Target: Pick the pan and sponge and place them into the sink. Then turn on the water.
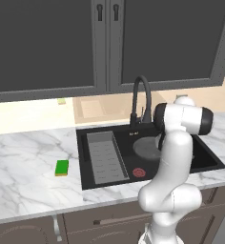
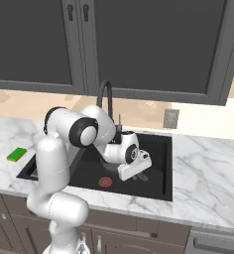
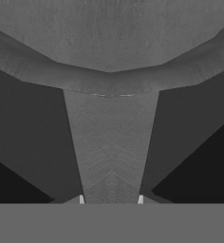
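Pan (image 1: 147,148) in the sink (image 1: 86,157), its handle clamped between the nearly closed fingers of the gripper (image 3: 111,200) as the arm reaches into the basin. Round, shallow and dark grey with a paler inner face, the pan looks rigid and fairly heavy, best held by its flat handle. Sponge (image 1: 62,167), green over yellow, lies on the counter (image 1: 24,157) well left of the sink; soft and light, it should squeeze easily at its sides.
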